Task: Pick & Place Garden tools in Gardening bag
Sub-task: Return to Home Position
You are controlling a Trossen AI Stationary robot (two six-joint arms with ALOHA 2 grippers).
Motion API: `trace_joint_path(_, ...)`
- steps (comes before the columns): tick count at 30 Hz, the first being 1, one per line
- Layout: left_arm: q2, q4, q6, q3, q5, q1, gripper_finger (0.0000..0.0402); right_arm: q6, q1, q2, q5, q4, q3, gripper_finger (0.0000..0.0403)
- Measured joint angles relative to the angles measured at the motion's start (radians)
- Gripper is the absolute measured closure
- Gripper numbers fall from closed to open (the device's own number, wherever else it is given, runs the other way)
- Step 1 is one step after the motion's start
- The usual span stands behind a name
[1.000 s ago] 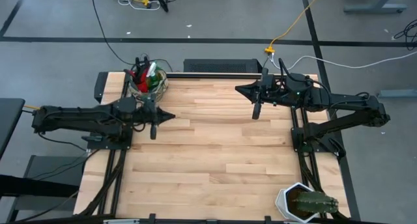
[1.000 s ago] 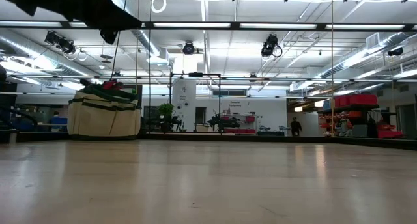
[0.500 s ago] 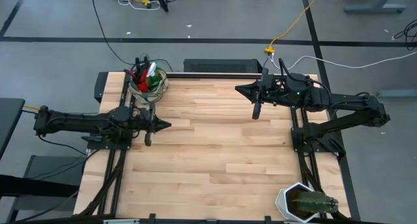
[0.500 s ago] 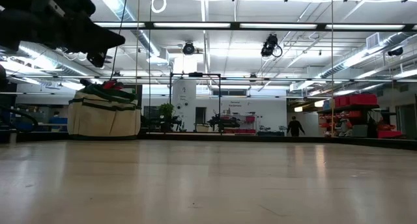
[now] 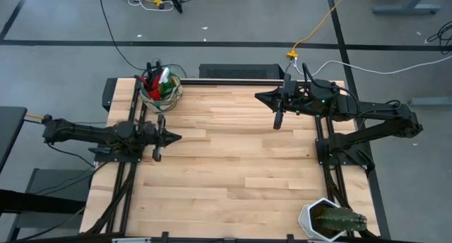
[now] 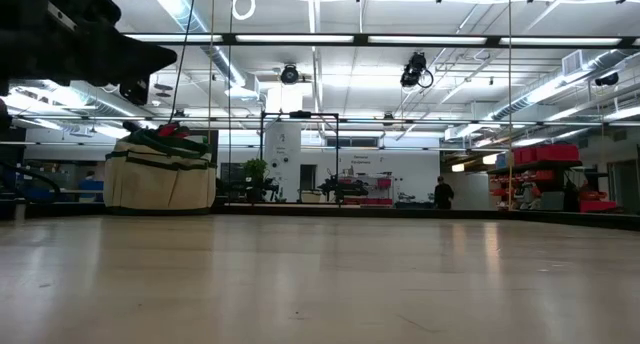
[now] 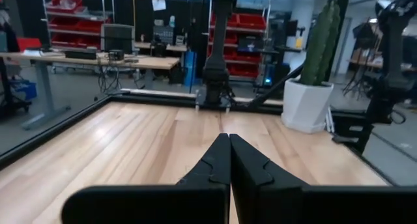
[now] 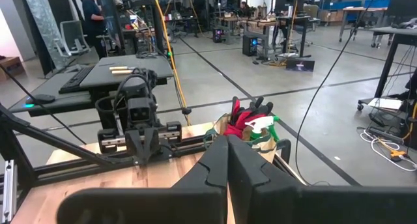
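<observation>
Your left gripper [image 5: 157, 152] has pulled back leftward, clenched and empty, clear of the bag [image 5: 176, 95] at upper left holding the tools [image 5: 159, 82], right gripper [image 5: 277, 121] parked clenched upper right-centre, so only homing looks left.

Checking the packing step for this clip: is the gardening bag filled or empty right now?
Filled. The gardening bag stands upright, with the red glove and green spray bottle sticking out of its top.
</observation>
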Motion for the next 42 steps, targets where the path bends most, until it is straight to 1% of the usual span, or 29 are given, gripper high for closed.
trace_joint_path(8, -0.068, -0.034, 0.047, -0.006, 0.004, -0.001, 0.0401, 0.001, 0.000, 0.000, 0.000, 0.000, 0.000, 0.0399)
trace_joint_path(15, -0.168, -0.180, 0.056, -0.006, 0.004, -0.001, 0.0400, 0.002, 0.000, 0.000, 0.000, 0.000, 0.000, 0.0399)
trace_joint_path(20, -0.234, -0.234, 0.056, -0.006, 0.006, 0.004, 0.0400, 0.004, 0.000, 0.000, 0.000, 0.000, 0.000, 0.0399)
trace_joint_path(23, -0.273, -0.271, 0.068, -0.006, 0.048, 0.021, 0.0400, 0.003, 0.000, 0.000, 0.000, 0.000, 0.000, 0.0399)
trace_joint_path(27, -0.276, -0.288, 0.083, -0.007, 0.102, 0.051, 0.0400, 0.003, 0.000, 0.000, 0.000, 0.000, 0.000, 0.0399)
trace_joint_path(33, -0.275, -0.314, 0.098, -0.006, 0.113, 0.089, 0.0400, 0.003, 0.000, 0.000, 0.000, 0.000, 0.000, 0.0399)
trace_joint_path(38, -0.270, -0.319, 0.104, -0.006, 0.122, 0.098, 0.0399, 0.000, 0.000, 0.000, 0.000, 0.000, 0.000, 0.0399)
trace_joint_path(42, -0.259, -0.323, 0.074, -0.006, 0.108, 0.098, 0.0399, 0.000, 0.000, 0.000, 0.000, 0.000, 0.000, 0.0399)
